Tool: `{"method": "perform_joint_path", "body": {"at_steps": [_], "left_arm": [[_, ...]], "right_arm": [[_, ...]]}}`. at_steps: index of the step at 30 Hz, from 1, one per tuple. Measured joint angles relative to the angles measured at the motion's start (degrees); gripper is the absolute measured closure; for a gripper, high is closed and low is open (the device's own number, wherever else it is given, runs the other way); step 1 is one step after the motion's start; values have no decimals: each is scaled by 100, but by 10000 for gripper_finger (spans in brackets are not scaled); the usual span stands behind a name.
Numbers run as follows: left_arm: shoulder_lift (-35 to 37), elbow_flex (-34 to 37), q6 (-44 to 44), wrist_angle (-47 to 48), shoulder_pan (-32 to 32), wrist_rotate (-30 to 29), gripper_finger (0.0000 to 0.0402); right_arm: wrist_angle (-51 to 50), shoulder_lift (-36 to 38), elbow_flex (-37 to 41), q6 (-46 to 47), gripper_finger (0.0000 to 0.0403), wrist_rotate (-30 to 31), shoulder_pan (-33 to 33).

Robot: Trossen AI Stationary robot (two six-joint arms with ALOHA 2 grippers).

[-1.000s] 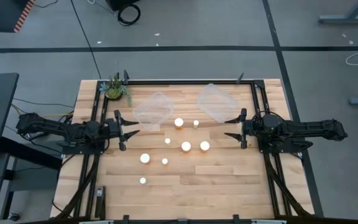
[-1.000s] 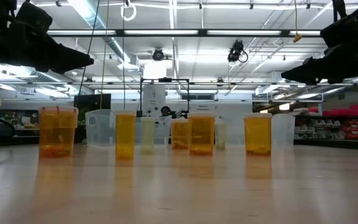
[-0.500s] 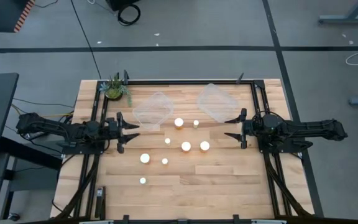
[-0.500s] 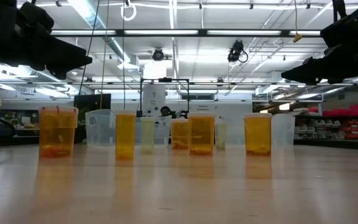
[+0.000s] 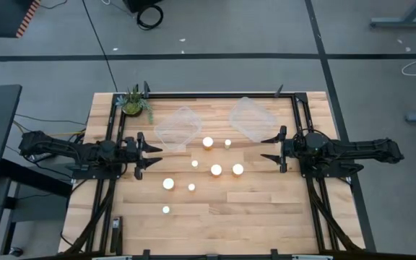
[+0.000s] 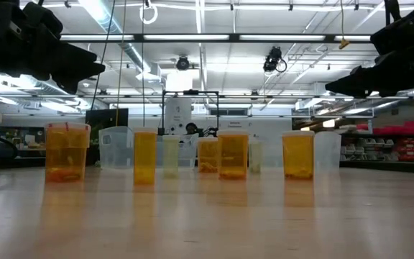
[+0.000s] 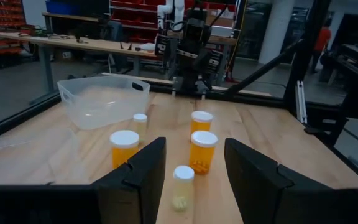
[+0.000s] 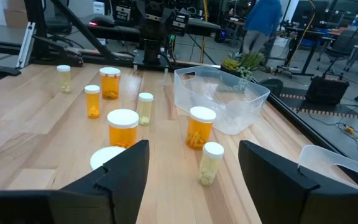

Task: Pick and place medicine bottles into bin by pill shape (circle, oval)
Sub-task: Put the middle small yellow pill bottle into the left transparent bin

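You are looking at a wooden counter (image 5: 266,209) carrying everything. 2 clear plastic bins are sitting toward its far edge: the left bin (image 5: 177,128) nearer the far-left corner, the right bin (image 5: 252,119) nearer the far-right corner, both showing nothing inside from above.

Your left arm is reaching in from the counter's left edge, and the left hand (image 5: 149,153) is hanging above the wood with its fingers parted to a middling width, gripping nothing. Your right arm is coming in from the right edge; the right hand (image 5: 270,148) is likewise hovering with fingers spread to a middling gap, holding nothing.

The medicine bottles (image 5: 216,170) are standing upright in the counter's middle, between the 2 hands, all outside the bins. You are seeing 8 white caps from above: 4 wider ones and 4 smaller ones. 2 are standing just in front of the bins, 3 in a loose row in front of them, 2 nearer the front, and 1 small bottle (image 5: 165,210) alone closest to the front edge.

A small potted plant (image 5: 133,102) is sitting at the far-left corner.
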State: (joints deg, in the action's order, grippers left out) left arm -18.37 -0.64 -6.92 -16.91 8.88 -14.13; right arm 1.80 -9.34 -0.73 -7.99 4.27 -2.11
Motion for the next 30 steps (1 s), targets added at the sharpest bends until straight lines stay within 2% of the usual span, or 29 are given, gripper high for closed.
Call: {"method": "perform_joint_path", "body": {"at_steps": [30], "left_arm": [[-7, 13, -153, 519, -2, -19, 230]], "right_arm": [[0, 2, 0, 0, 148, 0, 0]]}}
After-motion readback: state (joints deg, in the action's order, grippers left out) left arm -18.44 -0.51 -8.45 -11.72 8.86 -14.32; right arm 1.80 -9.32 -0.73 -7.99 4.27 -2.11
